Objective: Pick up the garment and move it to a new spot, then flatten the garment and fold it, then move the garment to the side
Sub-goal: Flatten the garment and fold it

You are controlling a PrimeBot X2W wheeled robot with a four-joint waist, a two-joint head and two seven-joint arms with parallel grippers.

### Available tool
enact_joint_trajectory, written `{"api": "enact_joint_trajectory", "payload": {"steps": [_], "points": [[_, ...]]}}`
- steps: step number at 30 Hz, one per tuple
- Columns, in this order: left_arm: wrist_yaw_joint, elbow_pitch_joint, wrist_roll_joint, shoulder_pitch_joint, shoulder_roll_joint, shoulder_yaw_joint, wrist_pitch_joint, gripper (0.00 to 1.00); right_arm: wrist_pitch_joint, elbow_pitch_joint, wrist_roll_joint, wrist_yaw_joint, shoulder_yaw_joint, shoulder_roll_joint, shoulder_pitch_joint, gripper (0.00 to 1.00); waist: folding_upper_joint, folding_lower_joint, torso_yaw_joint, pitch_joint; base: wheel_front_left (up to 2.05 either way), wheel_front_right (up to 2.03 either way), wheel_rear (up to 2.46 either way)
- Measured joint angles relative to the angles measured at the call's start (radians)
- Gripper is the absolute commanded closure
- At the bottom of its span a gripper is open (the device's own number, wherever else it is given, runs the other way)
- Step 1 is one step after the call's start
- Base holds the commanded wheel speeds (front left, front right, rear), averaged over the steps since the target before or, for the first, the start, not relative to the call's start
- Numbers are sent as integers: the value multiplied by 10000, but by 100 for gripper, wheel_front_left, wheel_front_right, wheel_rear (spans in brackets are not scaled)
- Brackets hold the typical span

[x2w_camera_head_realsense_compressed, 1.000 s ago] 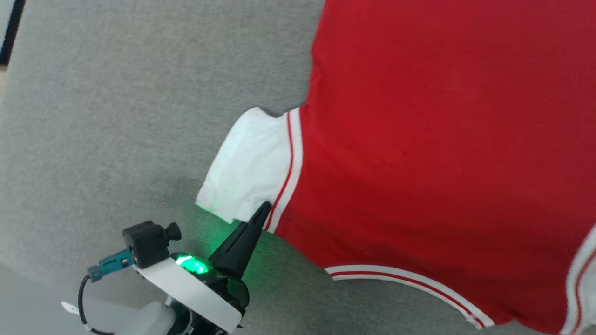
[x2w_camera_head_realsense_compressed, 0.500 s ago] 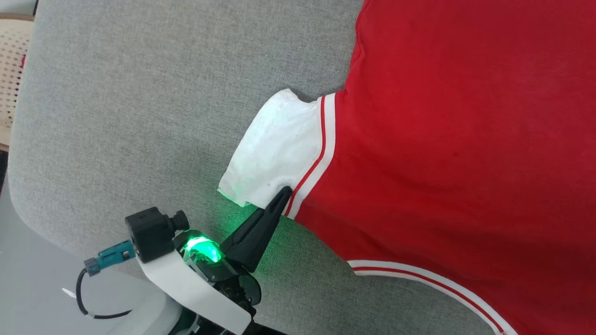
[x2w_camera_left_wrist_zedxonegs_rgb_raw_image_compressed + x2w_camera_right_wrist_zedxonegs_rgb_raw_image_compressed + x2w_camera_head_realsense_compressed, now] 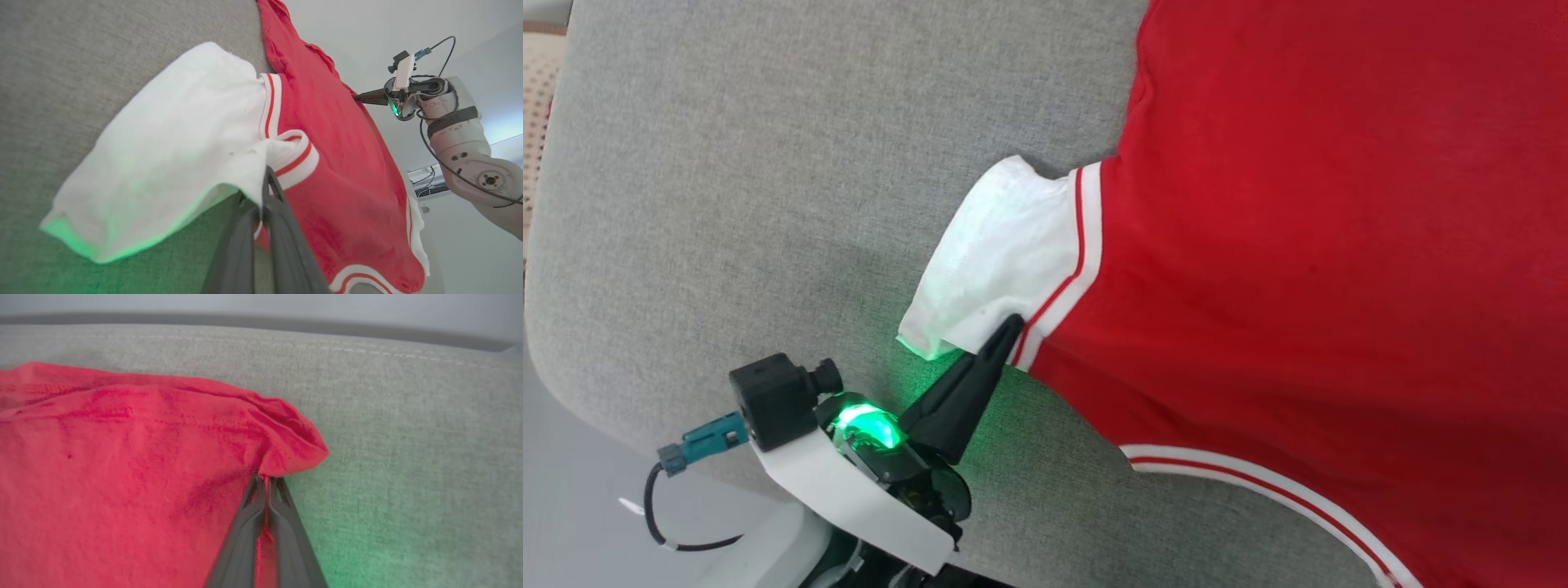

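Soft, even light covers the grey woven upholstery [image 3: 727,204]. A small green lamp [image 3: 866,418] behind the left gripper [image 3: 1011,325] throws its glow ahead onto the white sleeve end [image 3: 988,253] of the bright-red cloth garment [image 3: 1298,245]. Beside the right gripper [image 3: 266,479] green tints the upholstery, and its dark fingers [image 3: 239,547] blur near the lens.

A grey woven cushion [image 3: 727,204], its rounded corner at 8 o'clock, carries the garment [image 3: 1298,245]. The red cloth spreads from the centre toward 3 o'clock, and its white sleeve end [image 3: 996,253] rests on the grey fabric near the middle.
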State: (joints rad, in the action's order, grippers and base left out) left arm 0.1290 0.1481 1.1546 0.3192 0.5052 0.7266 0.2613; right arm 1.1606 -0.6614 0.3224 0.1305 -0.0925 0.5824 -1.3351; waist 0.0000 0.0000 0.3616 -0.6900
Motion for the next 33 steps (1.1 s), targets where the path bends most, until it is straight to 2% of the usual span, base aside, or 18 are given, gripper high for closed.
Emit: {"api": "enact_joint_trajectory", "payload": {"steps": [5,11,17,21,26,33], "points": [[2,-182,-19,-198,29,-242,2,100,-79,393,809,2,546,188,585,100,0,0,-290,370,0,0,0],[2,-464,-31,-497,167,-556,0,100,8,1728,2406,2,1275,1093,1962,100,0,0,-831,936,0,0,0],[-107,-535,-13,-849,382,-895,2,100,25,3825,4075,2,1436,2034,4674,100,0,0,-1441,1572,0,0,0],[-236,-445,23,-1116,619,-1145,4,100,100,5382,4855,2,1055,2280,6783,100,0,0,-1891,1919,0,0,0],[-339,-299,90,-1335,786,-1406,8,100,251,7208,5125,2,623,2186,9671,100,0,0,-2325,2306,0,0,0],[-458,-286,167,-1619,941,-1639,17,100,552,9528,4987,2,732,1143,13441,100,0,0,-2658,2728,0,0,0]]}}
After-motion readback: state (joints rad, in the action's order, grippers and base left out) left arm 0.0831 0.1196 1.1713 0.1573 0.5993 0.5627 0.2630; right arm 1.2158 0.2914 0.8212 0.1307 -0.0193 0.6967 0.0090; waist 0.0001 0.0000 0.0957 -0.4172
